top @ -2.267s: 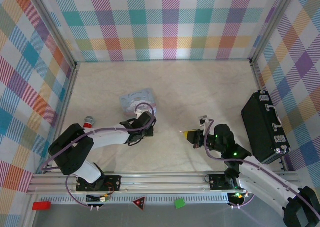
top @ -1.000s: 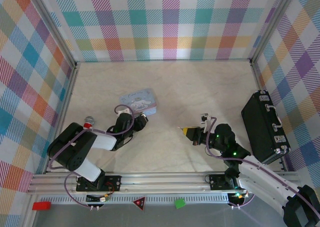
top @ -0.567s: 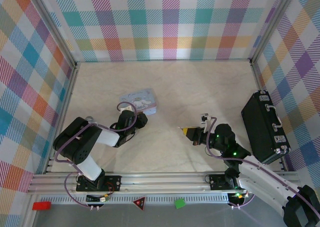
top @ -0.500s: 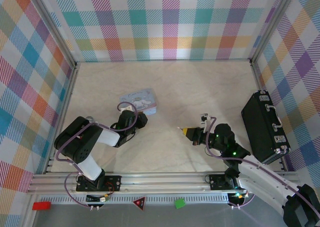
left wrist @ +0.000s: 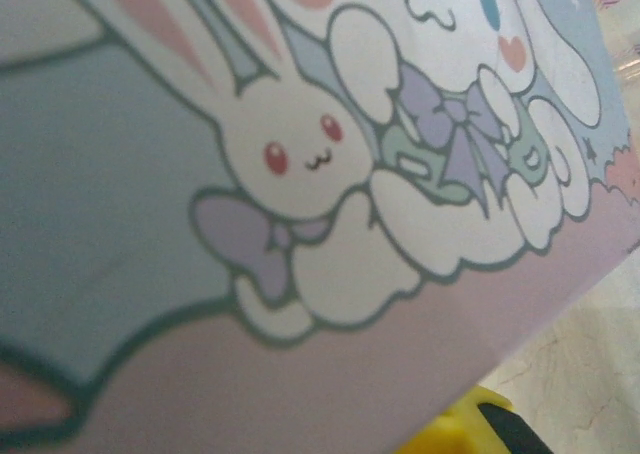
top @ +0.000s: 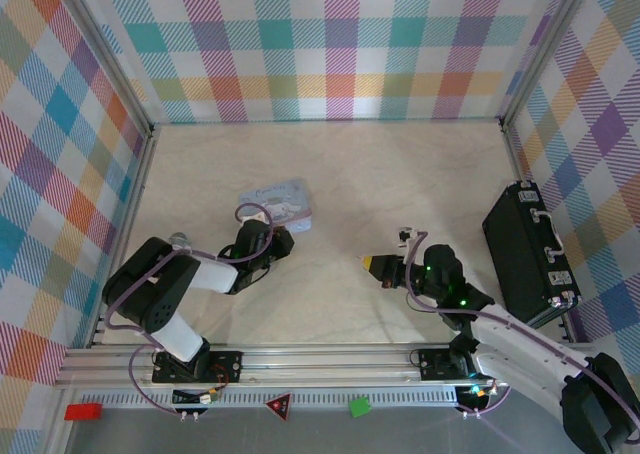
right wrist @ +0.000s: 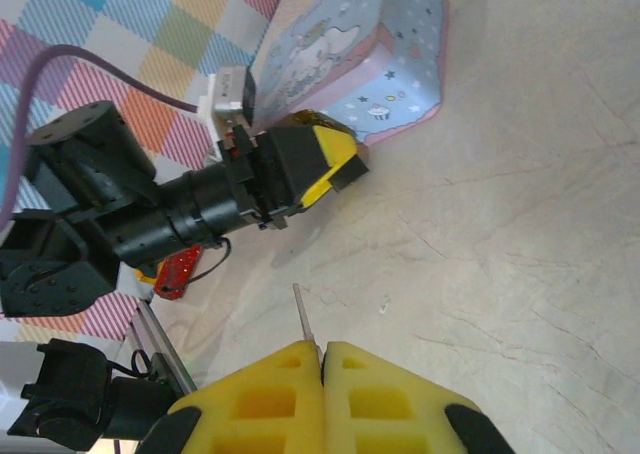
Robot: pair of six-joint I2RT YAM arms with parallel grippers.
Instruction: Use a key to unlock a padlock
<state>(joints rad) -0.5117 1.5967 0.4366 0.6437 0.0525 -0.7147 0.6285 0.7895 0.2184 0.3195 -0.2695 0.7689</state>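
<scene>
Two arms, one tin [right wrist: 385, 49], one key [right wrist: 303, 316], one black case [top: 528, 254]. The right gripper [right wrist: 322, 352] is pressed together on the key, whose thin shaft sticks out past the yellow fingertips over bare table [top: 400, 174]. The left gripper [right wrist: 335, 164] sits at the tin's near edge. Its jaws look nearly together, though whether they pinch the tin is unclear. Open table lies between the two grippers and beyond the tin. The black case lies along the right edge, well apart from both grippers.
</scene>
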